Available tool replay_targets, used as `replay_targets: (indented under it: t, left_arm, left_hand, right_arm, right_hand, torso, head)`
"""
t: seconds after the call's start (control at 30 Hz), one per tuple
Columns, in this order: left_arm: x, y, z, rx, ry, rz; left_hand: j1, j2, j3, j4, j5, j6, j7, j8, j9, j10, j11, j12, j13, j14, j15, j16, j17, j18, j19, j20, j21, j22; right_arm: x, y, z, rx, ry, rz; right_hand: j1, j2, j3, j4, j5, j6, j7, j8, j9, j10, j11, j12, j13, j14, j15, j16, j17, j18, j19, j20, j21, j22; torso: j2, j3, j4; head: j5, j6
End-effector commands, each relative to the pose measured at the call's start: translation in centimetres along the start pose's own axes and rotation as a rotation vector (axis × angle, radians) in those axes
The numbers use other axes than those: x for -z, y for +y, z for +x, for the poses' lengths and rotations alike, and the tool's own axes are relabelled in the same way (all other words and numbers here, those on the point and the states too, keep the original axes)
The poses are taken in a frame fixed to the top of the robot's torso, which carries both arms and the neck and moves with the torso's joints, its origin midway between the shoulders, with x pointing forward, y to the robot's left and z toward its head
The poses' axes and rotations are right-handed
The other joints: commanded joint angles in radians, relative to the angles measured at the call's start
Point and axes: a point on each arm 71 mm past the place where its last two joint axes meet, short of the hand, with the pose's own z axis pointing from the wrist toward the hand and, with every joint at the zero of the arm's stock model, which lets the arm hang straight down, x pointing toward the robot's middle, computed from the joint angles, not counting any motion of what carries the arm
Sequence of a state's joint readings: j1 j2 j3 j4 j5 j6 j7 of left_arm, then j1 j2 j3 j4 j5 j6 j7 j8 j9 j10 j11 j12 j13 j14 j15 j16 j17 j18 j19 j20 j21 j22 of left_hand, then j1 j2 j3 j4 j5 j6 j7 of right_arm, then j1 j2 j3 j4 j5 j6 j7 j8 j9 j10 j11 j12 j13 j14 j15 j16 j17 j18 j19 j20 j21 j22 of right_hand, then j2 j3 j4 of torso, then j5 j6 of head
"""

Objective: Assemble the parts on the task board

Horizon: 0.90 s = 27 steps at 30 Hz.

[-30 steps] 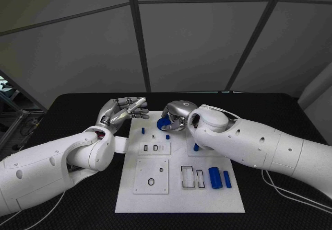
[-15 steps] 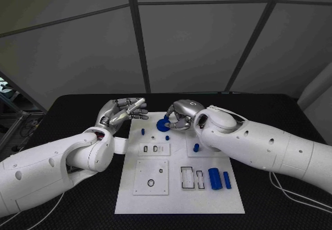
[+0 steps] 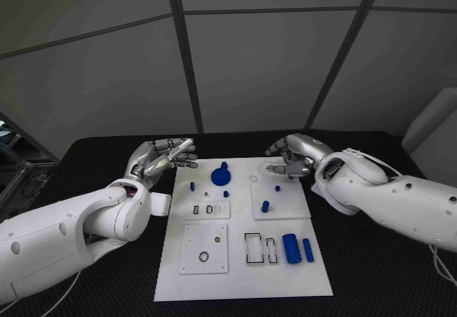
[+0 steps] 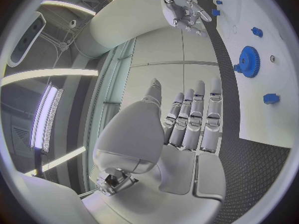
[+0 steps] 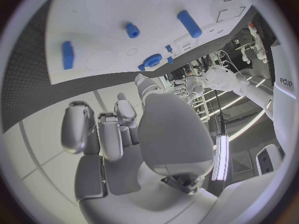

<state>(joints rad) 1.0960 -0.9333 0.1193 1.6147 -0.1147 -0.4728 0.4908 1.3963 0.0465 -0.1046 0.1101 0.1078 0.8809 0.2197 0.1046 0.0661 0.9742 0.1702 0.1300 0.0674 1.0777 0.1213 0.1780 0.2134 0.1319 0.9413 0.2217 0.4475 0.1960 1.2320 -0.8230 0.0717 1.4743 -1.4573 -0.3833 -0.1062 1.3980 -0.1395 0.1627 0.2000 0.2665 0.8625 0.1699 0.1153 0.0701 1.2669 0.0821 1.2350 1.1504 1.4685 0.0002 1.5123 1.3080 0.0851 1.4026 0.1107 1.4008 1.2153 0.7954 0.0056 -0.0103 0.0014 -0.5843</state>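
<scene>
1. One white task board lies in the middle of the black table, long side running away from the robot.
2. Several small blue parts sit on the task board. A blue gear stands at about 12 o'clock from the board's centre, with a small blue peg just beyond it.
3. Two tiny blue pegs lie at about 11 o'clock, near the gear.
4. At about 1 o'clock, two more blue pieces stand on a raised white square.
5. At about 4 o'clock, a thick blue cylinder lies just beside a thinner blue pin, both parallel to the board's long side.
6. Rectangular slots sit just left of the cylinder; a white plate with a small black ring lies at about 7 o'clock.
7. The right hand hovers over the board's far right corner, at about 1 o'clock. Its fingers are curled loosely and apart, and nothing shows in its grasp.
8. The left hand is raised off the board's far left corner, at about 11 o'clock. Its fingers are straight, lying side by side, holding nothing.
9. In the left wrist view, the gear stands on the board, well apart from those fingers.
</scene>
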Motion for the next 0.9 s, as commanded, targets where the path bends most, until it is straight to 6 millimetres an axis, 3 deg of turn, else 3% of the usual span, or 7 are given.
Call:
replay_targets:
  t: [0.03,0.2,0.27,0.47,0.67,0.9]
  left_arm:
    - [0.0,-0.2,0.0,-0.001,0.004,0.019]
    - [-0.1,-0.2,0.1,0.000,0.006,0.018]
    - [-0.1,-0.2,0.1,0.001,0.007,0.018]
    - [-0.2,-0.1,0.2,0.005,0.007,0.016]
    - [-0.3,0.0,0.1,0.006,0.005,0.015]
    - [-0.3,0.0,0.1,0.006,0.004,0.015]
  left_hand:
    - [0.003,0.010,-0.002,-0.004,0.003,0.003,0.002,-0.003,0.000,0.001,0.004,-0.006,0.000,-0.005,0.001,-0.003,0.001,0.047,-0.009,0.000,-0.001,-0.001]
    - [0.003,0.010,-0.002,-0.004,0.003,0.003,0.002,-0.003,0.000,0.001,0.004,-0.006,0.000,-0.005,0.001,-0.003,0.001,0.047,-0.009,0.000,-0.001,-0.001]
    - [0.003,0.010,-0.002,-0.004,0.003,0.003,0.002,-0.003,0.000,0.001,0.004,-0.006,0.000,-0.005,0.001,-0.003,0.001,0.047,-0.009,0.000,-0.001,-0.001]
    - [0.003,0.010,-0.002,-0.004,0.003,0.003,0.002,-0.003,0.000,0.001,0.004,-0.006,0.000,-0.005,0.001,-0.003,0.001,0.047,-0.009,0.000,-0.001,-0.001]
    - [0.003,0.010,-0.002,-0.005,0.003,0.004,0.001,-0.004,0.000,0.002,0.004,-0.007,0.000,-0.005,0.001,-0.004,0.002,0.047,-0.010,0.000,-0.002,-0.001]
    - [0.003,0.010,-0.002,-0.005,0.003,0.004,0.001,-0.004,0.000,0.002,0.004,-0.007,0.000,-0.005,0.001,-0.004,0.002,0.047,-0.010,0.000,-0.002,-0.001]
  right_arm:
    - [1.0,-0.8,-0.5,-0.136,0.053,-0.050]
    - [2.1,-3.6,-1.4,-0.162,0.052,-0.006]
    - [2.1,-4.2,-1.5,-0.164,0.051,0.005]
    - [2.0,-5.5,-1.4,-0.172,0.062,0.033]
    - [1.4,-5.9,-1.0,-0.176,0.080,0.044]
    - [1.2,-6.3,-0.5,-0.170,0.108,0.053]
  right_hand:
    - [0.016,-0.002,-0.004,-0.010,0.011,0.003,-0.004,-0.004,0.000,-0.005,-0.004,-0.002,-0.004,0.076,0.000,0.001,0.142,-0.014,0.000,-0.005,0.003,-0.002]
    - [0.020,-0.005,-0.007,-0.013,0.014,0.002,-0.005,-0.005,0.000,-0.007,-0.005,-0.003,-0.006,0.076,0.000,0.000,0.141,-0.014,-0.002,-0.005,0.002,-0.004]
    - [0.021,-0.006,-0.008,-0.014,0.015,0.001,-0.005,-0.005,0.000,-0.008,-0.005,-0.004,-0.006,0.076,0.000,0.000,0.141,-0.014,-0.002,-0.005,0.002,-0.004]
    - [0.025,-0.005,-0.009,-0.017,0.017,0.000,-0.005,-0.006,0.000,-0.007,-0.005,-0.003,-0.005,0.076,-0.001,0.000,0.141,-0.014,-0.002,-0.006,0.002,-0.004]
    - [0.038,0.003,-0.007,-0.025,0.020,0.004,-0.005,-0.005,0.001,-0.005,-0.006,-0.001,-0.003,0.076,-0.001,0.001,0.143,-0.014,-0.002,-0.006,0.002,-0.003]
    - [0.045,0.008,-0.007,-0.031,0.020,0.017,-0.005,0.001,0.003,-0.004,-0.006,0.000,-0.001,0.076,-0.001,0.000,0.143,-0.014,-0.002,-0.007,0.002,-0.003]
  torso:
    - [-0.004,0.0063,-0.0096]
    - [-0.005,0.0096,-0.0136]
    - [-0.004,0.0106,-0.0119]
    - [-0.003,0.0076,-0.0070]
    - [-0.002,0.0085,-0.0096]
    - [-0.002,0.0070,-0.0083]
  head:
    - [-0.005,0.003]
    - [-0.019,0.006]
    - [-0.021,0.006]
    - [-0.027,0.000]
    - [-0.024,-0.005]
    - [-0.023,-0.009]
